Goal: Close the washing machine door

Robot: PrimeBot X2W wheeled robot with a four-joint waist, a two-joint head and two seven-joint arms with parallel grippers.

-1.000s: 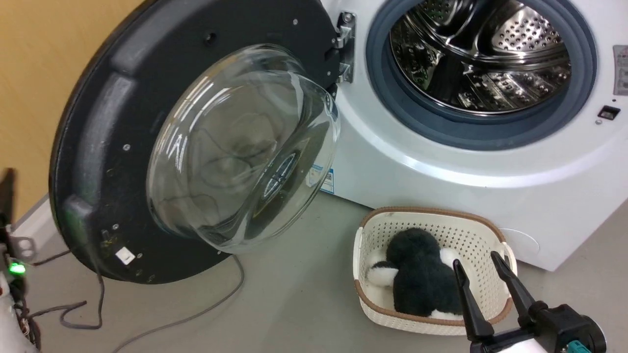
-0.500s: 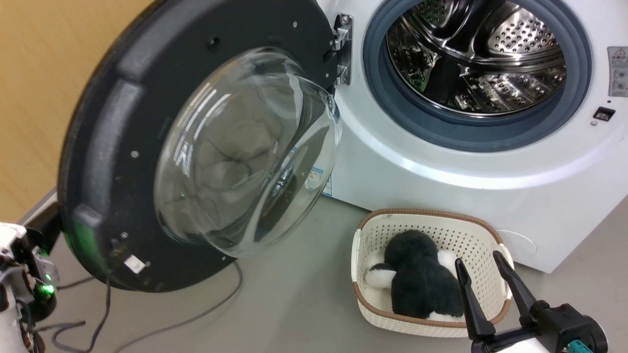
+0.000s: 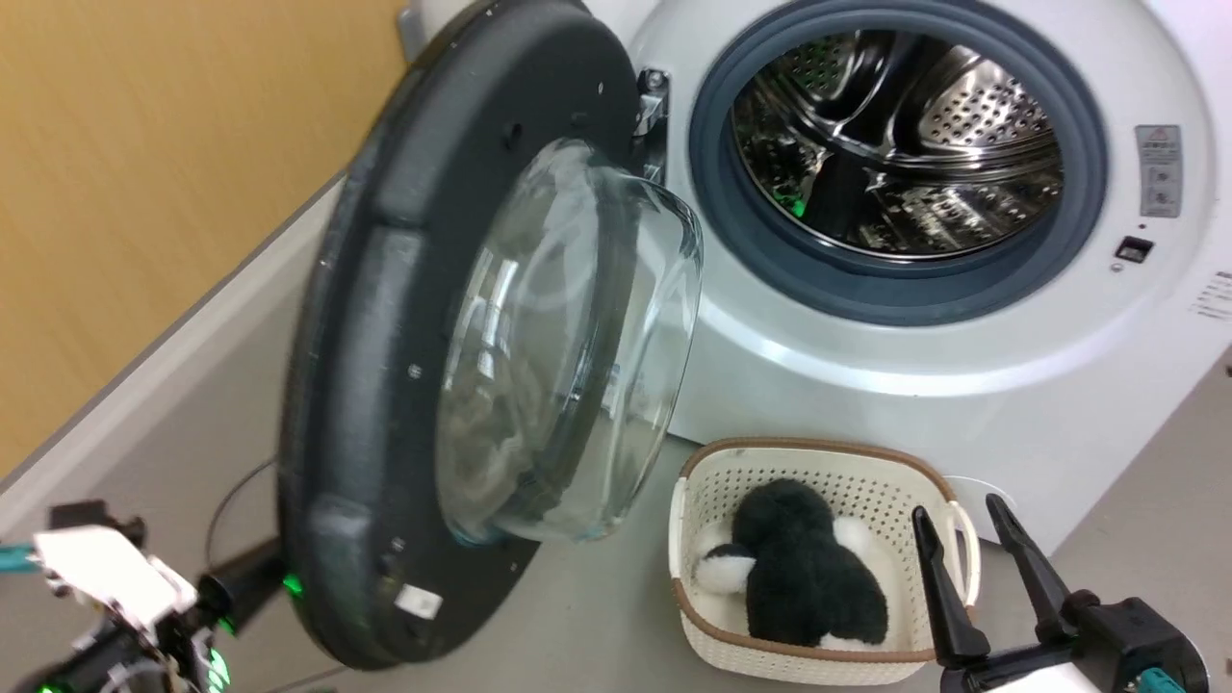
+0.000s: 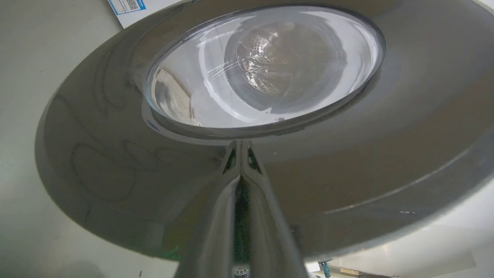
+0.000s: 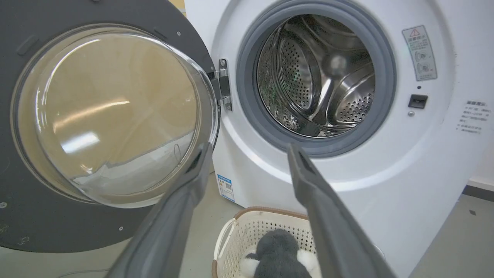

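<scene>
Head view: where's the washing machine door (image 3: 385, 404)?
Half open, at 9 o'clock of the washing machine (image 3: 866, 385) — blurred, its lower rim hiding the left arm's tip.
And the pincers?
Left pincer (image 4: 241, 170) clenched, empty, at the door's glossy outside — contact unclear. Right pincer (image 3: 956, 508) released, at 5 o'clock.

We've got long black tapered fingers (image 3: 941, 577) on our right gripper (image 3: 960, 510), black housing (image 3: 1126, 635), teal plug (image 3: 1160, 681); left wrist (image 3: 106, 577) white, green lights (image 3: 217, 666).
</scene>
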